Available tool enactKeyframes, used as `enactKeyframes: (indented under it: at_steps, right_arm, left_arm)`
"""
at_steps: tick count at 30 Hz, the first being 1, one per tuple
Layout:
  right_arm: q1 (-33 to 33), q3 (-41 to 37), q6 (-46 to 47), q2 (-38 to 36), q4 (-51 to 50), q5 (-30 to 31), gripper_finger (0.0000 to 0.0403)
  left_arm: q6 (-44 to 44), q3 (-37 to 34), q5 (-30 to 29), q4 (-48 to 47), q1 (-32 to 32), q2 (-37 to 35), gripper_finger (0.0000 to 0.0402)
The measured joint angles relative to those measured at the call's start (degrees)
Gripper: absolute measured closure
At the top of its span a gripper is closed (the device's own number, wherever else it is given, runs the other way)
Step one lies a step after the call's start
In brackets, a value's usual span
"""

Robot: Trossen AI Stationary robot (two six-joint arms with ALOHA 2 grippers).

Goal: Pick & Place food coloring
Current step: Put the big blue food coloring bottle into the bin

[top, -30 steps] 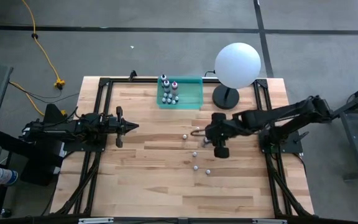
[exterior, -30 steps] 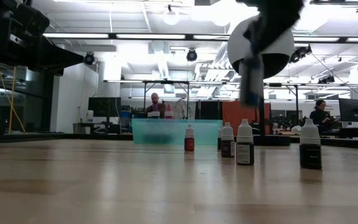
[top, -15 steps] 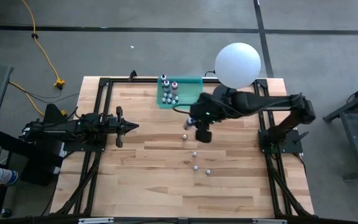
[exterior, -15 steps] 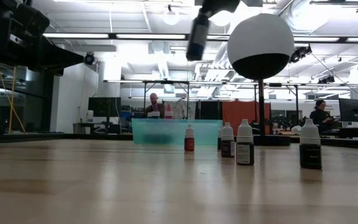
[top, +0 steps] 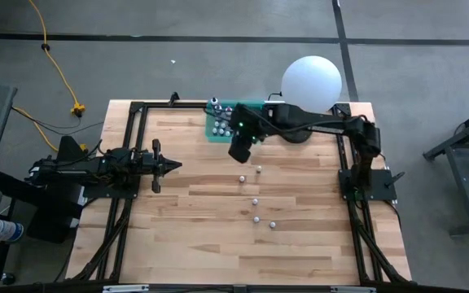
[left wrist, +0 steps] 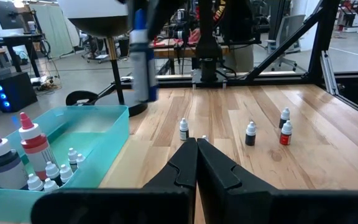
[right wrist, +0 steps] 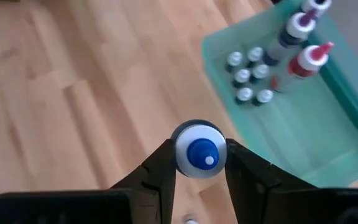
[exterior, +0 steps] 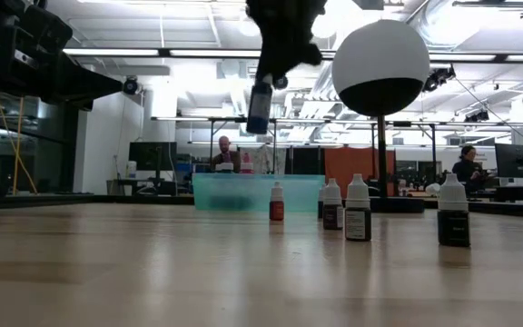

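My right gripper (top: 238, 146) is shut on a blue food coloring bottle (right wrist: 197, 153) and hangs above the wood just near of the teal tray (top: 212, 135). The bottle also shows in the low view (exterior: 260, 107) and the left wrist view (left wrist: 143, 62). The tray holds several small whitish bottles (right wrist: 247, 74) and a few taller ones (right wrist: 300, 62), standing upright. Several more small bottles (top: 256, 201) stand on the table's middle. My left gripper (top: 175, 165) is shut and empty at the table's left. My right gripper pinches the blue bottle's upper part, just below its cap (right wrist: 197, 138), between its two fingers (right wrist: 160, 169). The fingers point down from above. The bottle hangs upright below them (exterior: 260, 113), clear of the table.
A big white globe lamp (top: 311, 84) stands at the far right, right of the tray. Black frame rails (top: 137, 114) run along the table's edges. Bare wood lies toward the near edge (top: 218, 252). People sit in the room beyond the table (exterior: 228, 153).
My right gripper has carried the blue bottle from the table's middle right toward the far edge and left, up to the tray. It rose high with the bottle, then came somewhat lower. The bottle stays upright and clear of the table.
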Motion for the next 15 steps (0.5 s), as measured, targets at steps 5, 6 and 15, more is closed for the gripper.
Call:
enactKeyframes:
  at_steps: [5, 6, 15]
  right_arm:
    - [-3.27, -0.04, -4.26, 1.3, 0.54, 0.91, 0.0297]
    - [-3.81, -0.04, -5.5, 1.37, 0.96, 1.06, 0.0297]
    - [-9.26, -0.04, -14.0, 3.12, 3.55, 2.64, 0.0297]
  left_arm:
    - [0.0, 0.0, 0.0, 0.0, -0.01, 0.0, 0.0401]
    - [0.0, 0.0, 0.0, 0.0, 0.01, 0.0, 0.0401]
    - [0.0, 0.0, 0.0, 0.0, 0.0, 0.0, 0.0401]
